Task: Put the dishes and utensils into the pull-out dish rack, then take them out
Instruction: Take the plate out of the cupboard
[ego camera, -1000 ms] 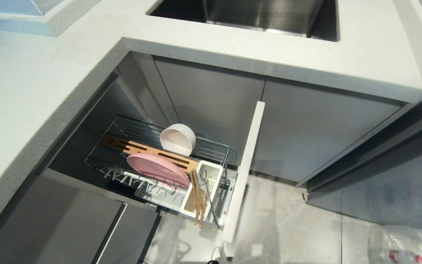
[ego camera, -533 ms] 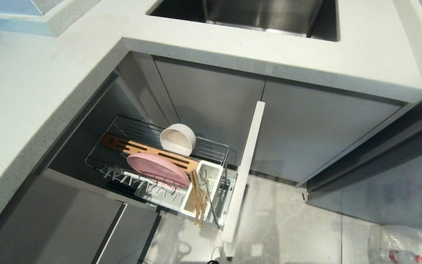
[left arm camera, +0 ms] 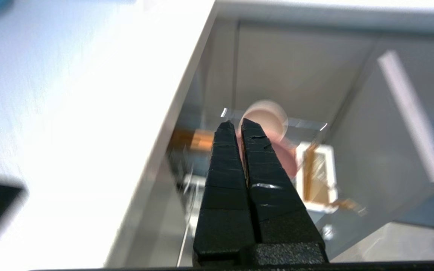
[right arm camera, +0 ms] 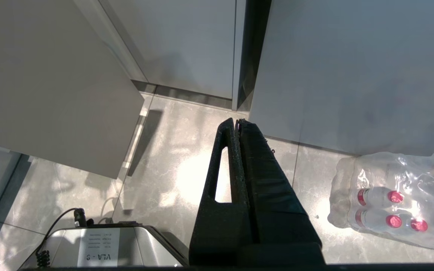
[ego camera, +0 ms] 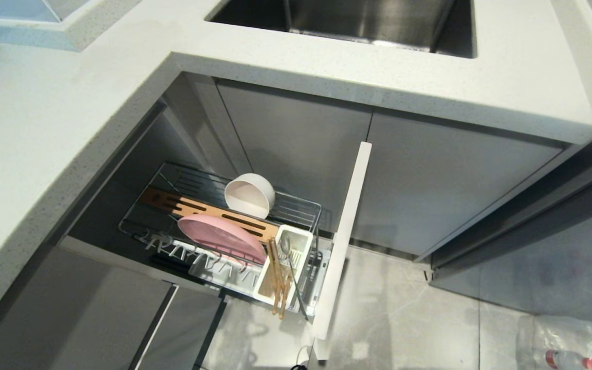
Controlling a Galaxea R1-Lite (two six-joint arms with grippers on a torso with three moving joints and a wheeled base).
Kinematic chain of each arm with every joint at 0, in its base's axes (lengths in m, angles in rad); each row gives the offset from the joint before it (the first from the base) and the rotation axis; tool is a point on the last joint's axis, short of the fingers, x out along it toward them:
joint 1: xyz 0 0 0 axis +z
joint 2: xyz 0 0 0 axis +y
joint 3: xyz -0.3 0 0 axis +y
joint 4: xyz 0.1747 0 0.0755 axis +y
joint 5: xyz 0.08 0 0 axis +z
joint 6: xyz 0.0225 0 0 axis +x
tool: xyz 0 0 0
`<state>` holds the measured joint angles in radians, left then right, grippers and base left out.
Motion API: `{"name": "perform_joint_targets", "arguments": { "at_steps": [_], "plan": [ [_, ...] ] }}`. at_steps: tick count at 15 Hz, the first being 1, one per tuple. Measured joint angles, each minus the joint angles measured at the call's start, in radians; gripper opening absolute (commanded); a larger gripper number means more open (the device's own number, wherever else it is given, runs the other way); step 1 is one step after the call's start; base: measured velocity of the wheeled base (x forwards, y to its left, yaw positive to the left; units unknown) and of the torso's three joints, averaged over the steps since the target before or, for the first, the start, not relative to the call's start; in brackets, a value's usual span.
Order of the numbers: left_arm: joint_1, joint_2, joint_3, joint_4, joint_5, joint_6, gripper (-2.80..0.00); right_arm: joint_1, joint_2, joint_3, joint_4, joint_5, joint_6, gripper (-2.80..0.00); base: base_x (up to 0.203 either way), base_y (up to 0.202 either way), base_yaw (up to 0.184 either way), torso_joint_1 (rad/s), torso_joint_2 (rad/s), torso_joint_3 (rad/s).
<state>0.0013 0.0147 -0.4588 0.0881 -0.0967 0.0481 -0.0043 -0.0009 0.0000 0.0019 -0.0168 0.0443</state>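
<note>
Currently: pull-out dish rack [ego camera: 296, 208] extended and loaded, both tools empty and pressed together.
Chopsticks [ego camera: 278, 280] and spoon [ego camera: 291, 267] lie in the white cutlery box [ego camera: 303, 241], long axes toward 6 o'clock, ends overhanging. Pink plate [ego camera: 221, 237] stands on edge; bowl [ego camera: 248, 195] at its 12 o'clock. Left tool [left arm camera: 238, 124] hovers beside the table [ego camera: 44, 128] edge; right tool [right arm camera: 236, 122] over the floor [right arm camera: 164, 158], label partly readable.

Pull-out dish rack [ego camera: 296, 208] extended, bowl [ego camera: 249, 194], plate [ego camera: 221, 237], utensils [ego camera: 281, 275] loaded
</note>
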Motion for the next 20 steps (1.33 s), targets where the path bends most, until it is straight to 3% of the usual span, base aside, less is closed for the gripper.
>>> {"name": "perform_joint_targets", "arguments": {
  "at_steps": [3, 5, 7, 9, 13, 15, 18, 20],
  "plan": [
    [0.000, 0.102, -0.257, 0.116, -0.085, -0.013, -2.80, 0.000, 0.000, 0.000, 0.000, 0.000, 0.000, -2.80, 0.000, 0.000, 0.000, 0.000, 0.00, 0.000],
    [0.000, 0.210, -0.427, 0.130, -0.102, -0.079, -2.80, 0.000, 0.000, 0.000, 0.000, 0.000, 0.000, -2.80, 0.000, 0.000, 0.000, 0.000, 0.00, 0.000],
    [0.000, 0.335, -0.606, 0.137, -0.092, -0.206, -2.80, 0.000, 0.000, 0.000, 0.000, 0.000, 0.000, -2.80, 0.000, 0.000, 0.000, 0.000, 0.00, 0.000],
    [0.000, 0.491, -0.774, 0.147, -0.052, -0.386, -2.80, 0.000, 0.000, 0.000, 0.000, 0.000, 0.000, -2.80, 0.000, 0.000, 0.000, 0.000, 0.00, 0.000],
    [-0.026, 0.805, -1.019, 0.217, 0.103, -0.758, -2.80, 0.000, 0.000, 0.000, 0.000, 0.000, 0.000, -2.80, 0.000, 0.000, 0.000, 0.000, 0.00, 0.000],
    [-0.159, 0.925, -1.070, 0.270, 0.212, -0.901, -2.80, 0.000, 0.000, 0.000, 0.000, 0.000, 0.000, -2.80, 0.000, 0.000, 0.000, 0.000, 0.00, 0.000],
    [-0.477, 1.047, -1.044, 0.309, 0.428, -1.042, -2.80, 0.000, 0.000, 0.000, 0.000, 0.000, 0.000, -2.80, 0.000, 0.000, 0.000, 0.000, 0.00, 0.000],
    [-0.651, 1.123, -0.992, 0.321, 0.578, -1.133, -2.80, 0.000, 0.000, 0.000, 0.000, 0.000, 0.000, -2.80, 0.000, 0.000, 0.000, 0.000, 0.00, 0.000]
  ]
}}
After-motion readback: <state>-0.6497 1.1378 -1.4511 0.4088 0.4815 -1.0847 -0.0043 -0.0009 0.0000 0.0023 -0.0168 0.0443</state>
